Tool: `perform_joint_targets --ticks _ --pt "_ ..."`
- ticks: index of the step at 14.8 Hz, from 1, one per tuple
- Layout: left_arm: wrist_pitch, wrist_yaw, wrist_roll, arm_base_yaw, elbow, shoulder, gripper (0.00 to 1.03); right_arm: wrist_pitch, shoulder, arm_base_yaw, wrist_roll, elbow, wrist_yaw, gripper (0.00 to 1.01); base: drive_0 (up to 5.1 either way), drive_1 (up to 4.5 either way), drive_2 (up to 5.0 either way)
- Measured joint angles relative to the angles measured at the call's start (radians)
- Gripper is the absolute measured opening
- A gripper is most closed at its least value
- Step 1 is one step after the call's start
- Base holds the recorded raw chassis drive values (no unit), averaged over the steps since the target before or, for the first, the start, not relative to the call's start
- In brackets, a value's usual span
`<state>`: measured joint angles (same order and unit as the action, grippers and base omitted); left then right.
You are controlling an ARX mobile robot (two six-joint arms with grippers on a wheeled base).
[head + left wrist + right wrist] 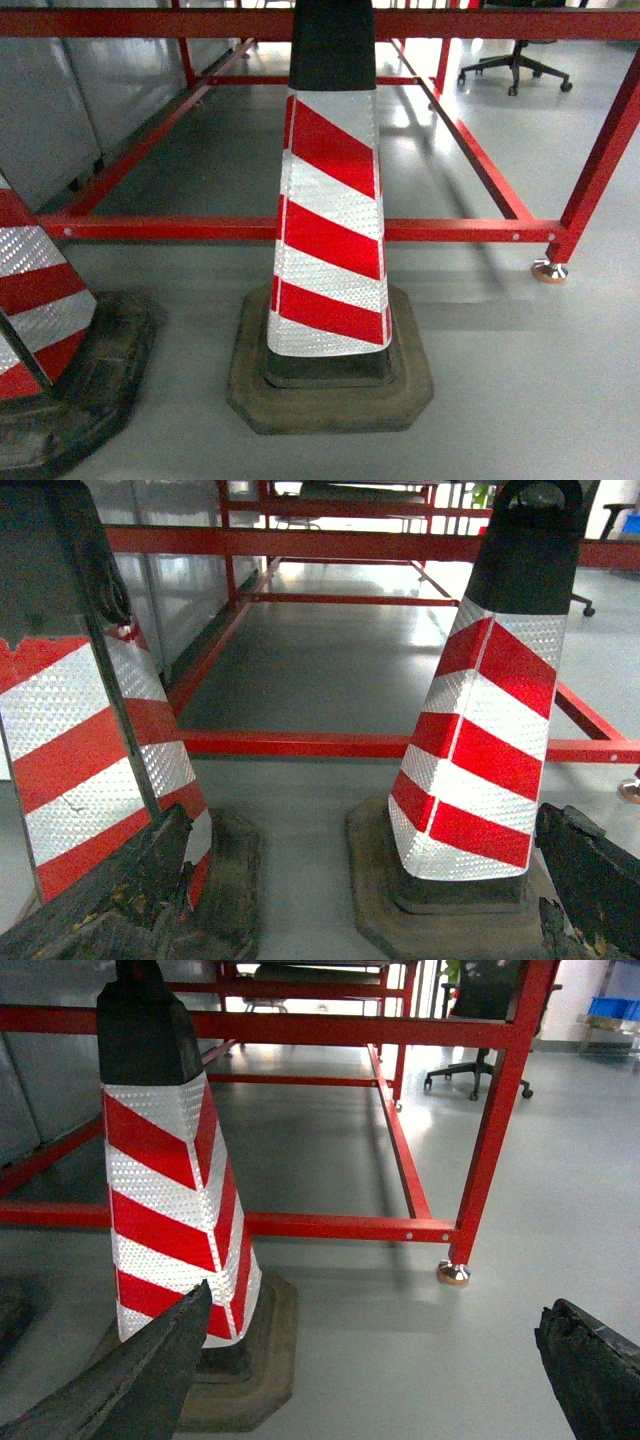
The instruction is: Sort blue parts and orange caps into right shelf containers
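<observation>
Facing red-striped cones (330,220) and a red frame (400,1228), both claws, left (350,900) and right (370,1380), spread wide and empty, no parts or caps visible, only blue crates (612,1007) far ahead-right of the right claw.

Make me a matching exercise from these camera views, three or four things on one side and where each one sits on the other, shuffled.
Things:
1. red and white striped traffic cone on a worn octagonal rubber base
2. second striped traffic cone on a black base
3. black wheeled office chair
4. round silver levelling foot of the red steel frame

Places, in the head view:
A. top right, far behind the frame
B. centre, close in front
C. right, at the bottom of the frame's red post
D. cut off at the left edge

Pairs: 1-B, 2-D, 3-A, 4-C
</observation>
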<state>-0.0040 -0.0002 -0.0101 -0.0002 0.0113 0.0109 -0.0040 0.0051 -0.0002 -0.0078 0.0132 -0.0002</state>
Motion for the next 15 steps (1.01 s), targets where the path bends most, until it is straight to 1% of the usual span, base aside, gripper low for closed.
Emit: perform_joint_targets --ticks 15 --pt "-0.003 0.0 0.0 0.0 0.0 0.0 0.98 -0.003 0.0 0.0 0.0 0.0 0.0 0.98 0.0 0.0 0.0"
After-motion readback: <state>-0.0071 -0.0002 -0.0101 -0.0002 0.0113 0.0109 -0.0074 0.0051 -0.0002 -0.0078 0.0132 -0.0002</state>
